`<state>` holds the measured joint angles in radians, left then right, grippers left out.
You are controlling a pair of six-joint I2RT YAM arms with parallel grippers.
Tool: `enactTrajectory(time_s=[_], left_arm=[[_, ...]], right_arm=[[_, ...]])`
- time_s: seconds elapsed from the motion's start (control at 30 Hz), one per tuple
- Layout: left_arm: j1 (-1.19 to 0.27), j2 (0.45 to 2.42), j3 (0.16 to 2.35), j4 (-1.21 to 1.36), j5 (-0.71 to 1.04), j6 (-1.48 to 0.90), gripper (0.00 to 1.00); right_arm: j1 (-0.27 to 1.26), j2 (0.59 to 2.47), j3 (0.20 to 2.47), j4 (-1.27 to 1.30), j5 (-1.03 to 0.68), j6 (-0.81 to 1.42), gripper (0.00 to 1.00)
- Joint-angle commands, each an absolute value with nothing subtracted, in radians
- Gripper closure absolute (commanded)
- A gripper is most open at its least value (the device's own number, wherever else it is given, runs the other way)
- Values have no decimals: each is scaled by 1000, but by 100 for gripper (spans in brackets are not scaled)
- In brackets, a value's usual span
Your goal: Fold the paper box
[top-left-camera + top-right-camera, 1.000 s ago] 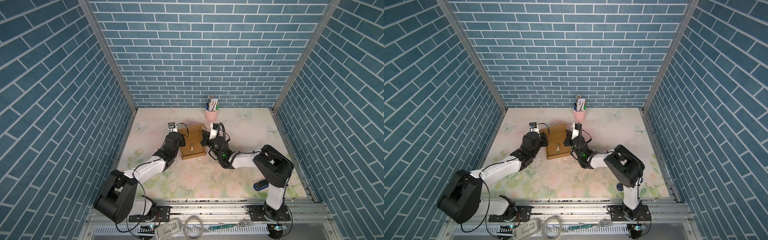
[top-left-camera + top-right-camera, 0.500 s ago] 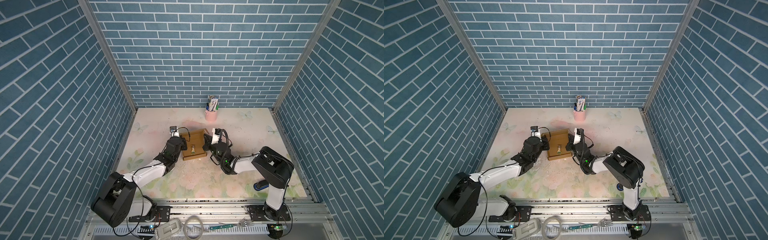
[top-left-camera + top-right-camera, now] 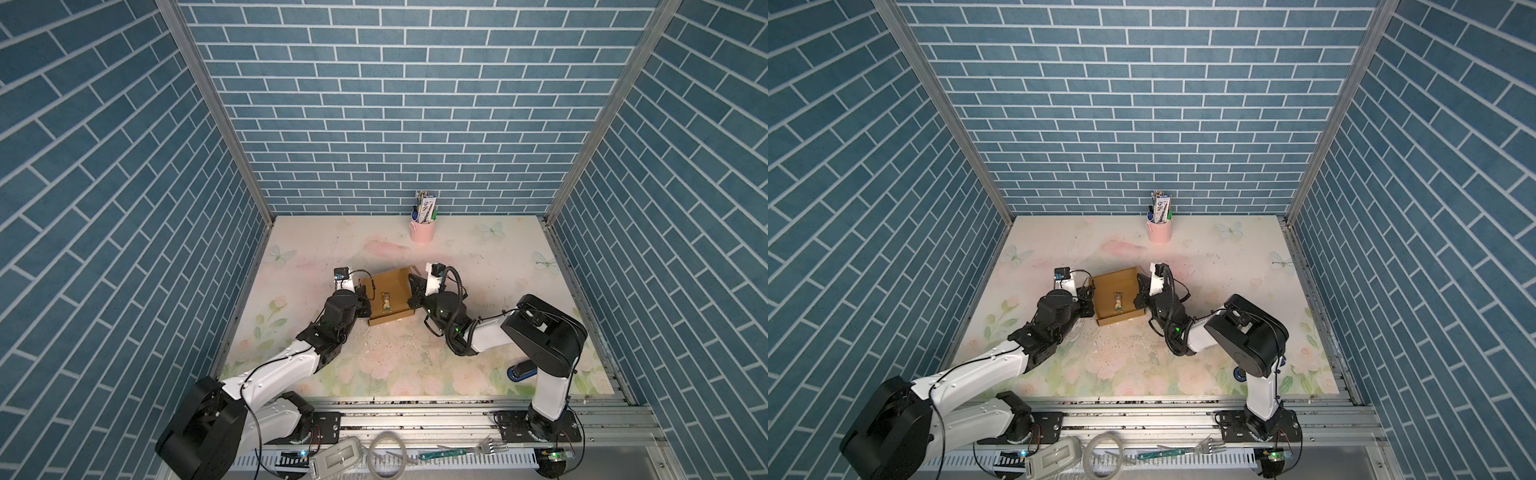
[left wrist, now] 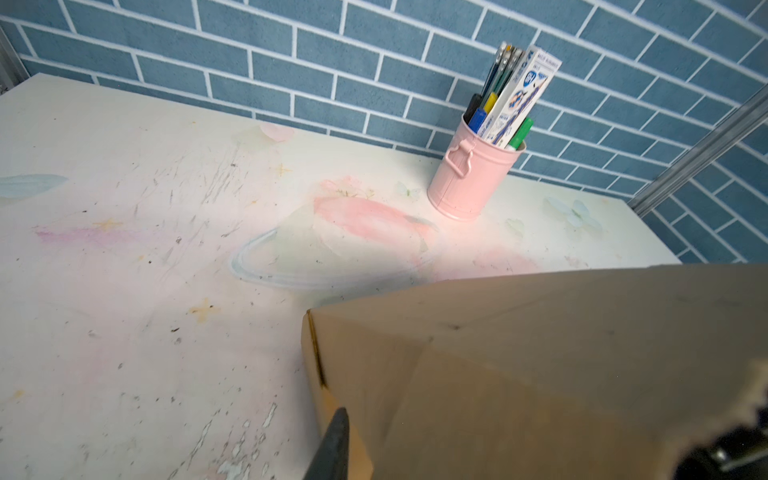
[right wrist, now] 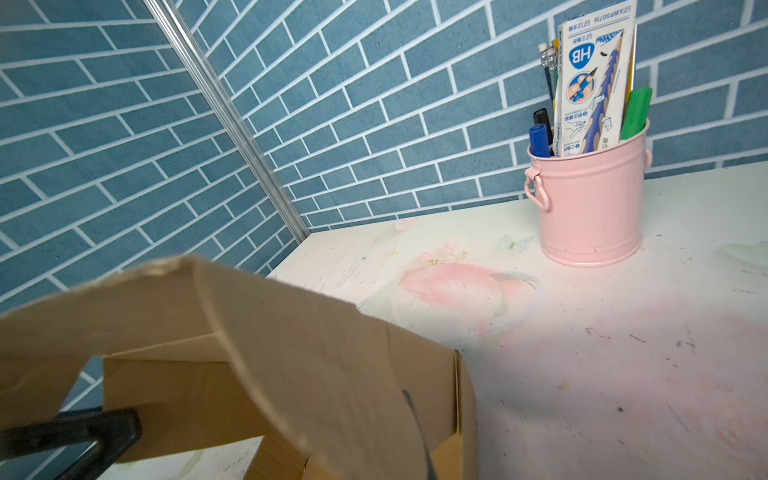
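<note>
Light is bright, white and even, coming from overhead (well diffused). In both top views only faint, soft shadows sit under the arms. In the wrist views the paper box (image 4: pixel 540 374), hard against the left gripper (image 3: pixel 366 297) and right gripper (image 3: pixel 416 291), is blurred; the pink pail (image 4: pixel 473 178) beyond is sharp. Brick lines bow slightly toward those views' edges.

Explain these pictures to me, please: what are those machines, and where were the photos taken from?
Two white-and-black robot arms stand at a flowery table. Two pictures look down from overhead; the other two come from cameras on the arms' wrists. Between the arms lies a brown paper box, partly folded. The right hand is closed, apparently pinching a flap; the left hand sits at the opposite side, grip unclear. A pink bucket of pens stands by the back wall.
</note>
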<state>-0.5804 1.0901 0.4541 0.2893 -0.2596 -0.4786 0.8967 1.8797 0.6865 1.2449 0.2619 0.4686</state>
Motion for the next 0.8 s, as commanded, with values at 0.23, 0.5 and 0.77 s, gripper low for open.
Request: enactTrajectory(time_s=[0.23, 0.5, 0.77], left_arm=[[-595, 884, 458, -152, -212, -639, 46], [-594, 849, 524, -332, -213, -674, 36], [-529, 863, 618, -409, -228, -612, 28]], right_arm=[[892, 1926, 646, 1184, 199, 410, 100], [879, 1959, 636, 1205, 158, 399, 100], [859, 1965, 618, 1204, 87, 359, 100]])
